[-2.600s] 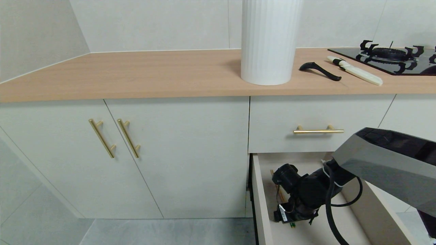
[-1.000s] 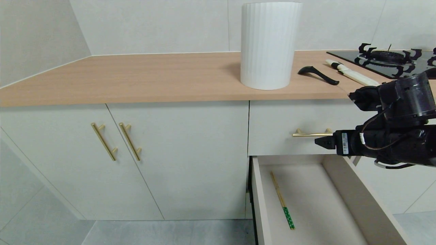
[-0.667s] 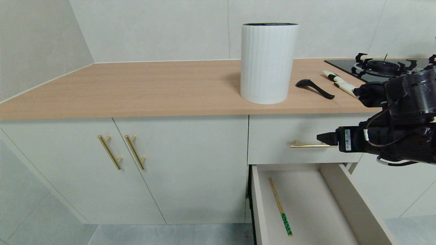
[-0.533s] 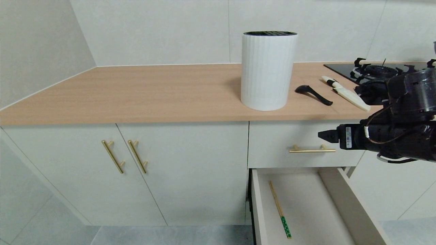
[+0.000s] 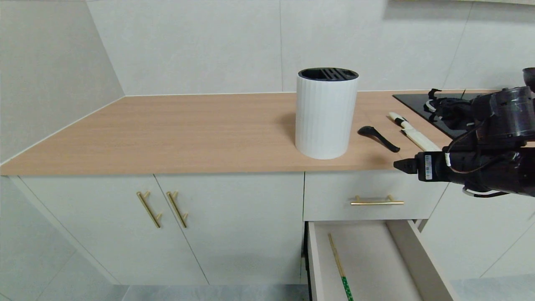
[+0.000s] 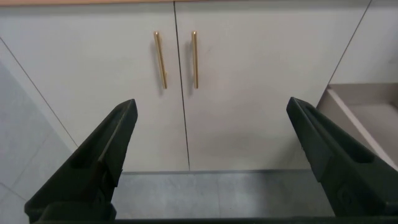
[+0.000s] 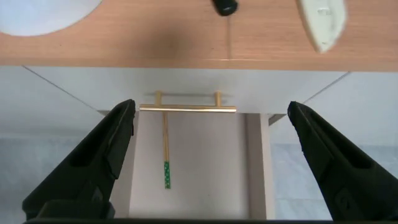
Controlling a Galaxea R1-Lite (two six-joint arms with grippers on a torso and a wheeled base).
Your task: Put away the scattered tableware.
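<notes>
Pale bamboo chopsticks (image 7: 166, 149), green-tipped, lie in drawer (image 7: 211, 177); right pincer (image 7: 211, 109) spread apart.

White ribbed holder (image 5: 326, 117); chopsticks (image 5: 338, 263) tan, green dotted tips, seemingly.

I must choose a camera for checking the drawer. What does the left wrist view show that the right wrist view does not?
Only the left wrist view: two cupboard doors with upright gold handles. Only the right wrist view: chopsticks lying in the drawer, a drawer handle, the tip of a knife. Both: the floor, the counter's edge and the open drawer, though the left wrist view catches just its edge.
</notes>
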